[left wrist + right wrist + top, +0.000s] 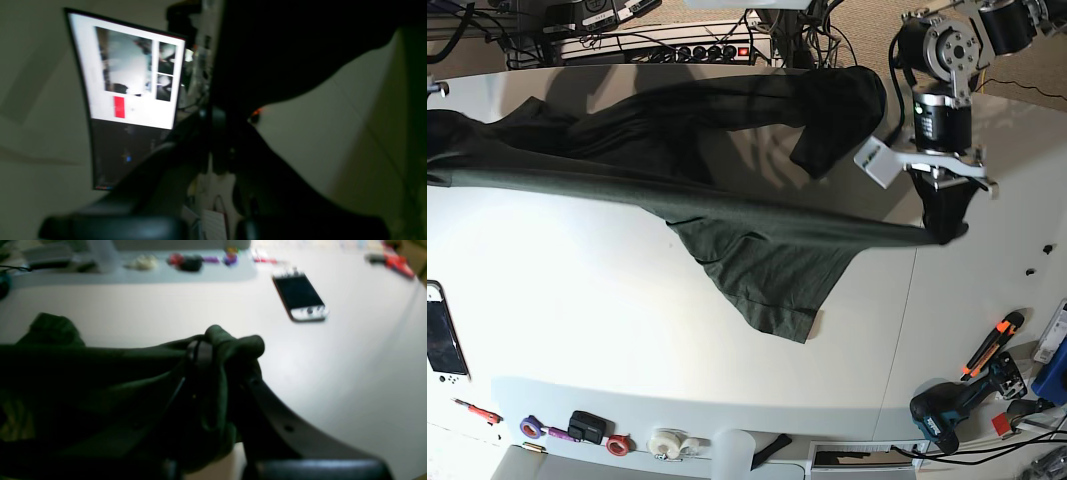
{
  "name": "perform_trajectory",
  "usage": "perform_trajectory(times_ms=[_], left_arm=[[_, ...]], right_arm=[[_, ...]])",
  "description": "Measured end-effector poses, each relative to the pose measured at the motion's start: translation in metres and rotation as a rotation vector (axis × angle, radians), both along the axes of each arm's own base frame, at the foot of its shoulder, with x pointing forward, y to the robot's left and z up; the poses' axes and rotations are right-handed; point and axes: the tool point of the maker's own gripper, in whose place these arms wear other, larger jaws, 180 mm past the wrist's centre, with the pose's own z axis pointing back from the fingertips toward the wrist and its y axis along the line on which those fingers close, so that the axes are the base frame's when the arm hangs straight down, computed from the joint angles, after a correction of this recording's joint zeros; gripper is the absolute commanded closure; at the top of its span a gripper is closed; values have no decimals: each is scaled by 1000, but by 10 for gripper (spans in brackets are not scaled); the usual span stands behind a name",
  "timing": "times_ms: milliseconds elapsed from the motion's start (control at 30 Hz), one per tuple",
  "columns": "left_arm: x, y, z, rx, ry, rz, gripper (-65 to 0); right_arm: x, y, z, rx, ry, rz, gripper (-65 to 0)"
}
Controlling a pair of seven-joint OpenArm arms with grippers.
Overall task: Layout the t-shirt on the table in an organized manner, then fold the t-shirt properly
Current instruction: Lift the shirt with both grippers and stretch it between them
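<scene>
A: Stretching t-shirt [727, 215] above worktop [627, 330], both hands clamped on it: left hand [944, 215], right hand [217, 356].
B: Layout unfinished; sleeve drapes down, folding not begun.

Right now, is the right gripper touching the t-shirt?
Touching. In the right wrist view the right gripper is shut on a bunched fold of the t-shirt, with cloth wrapped over its fingers above the table.
</scene>
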Motion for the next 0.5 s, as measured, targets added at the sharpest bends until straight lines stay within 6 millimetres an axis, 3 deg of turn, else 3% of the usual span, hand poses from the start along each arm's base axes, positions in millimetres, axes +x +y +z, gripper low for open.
perform_trajectory(times_ms=[67,267,500], left_arm=[[12,5,19,4,-71,8,0],[45,30,101,29,-354,68,0],[50,64,182,69,-610,162,0]], right_arm=[[5,2,-2,0,5,9,0],[26,13,-17,-6,52,53,0],[51,26,-23,-22,58,93,0]])
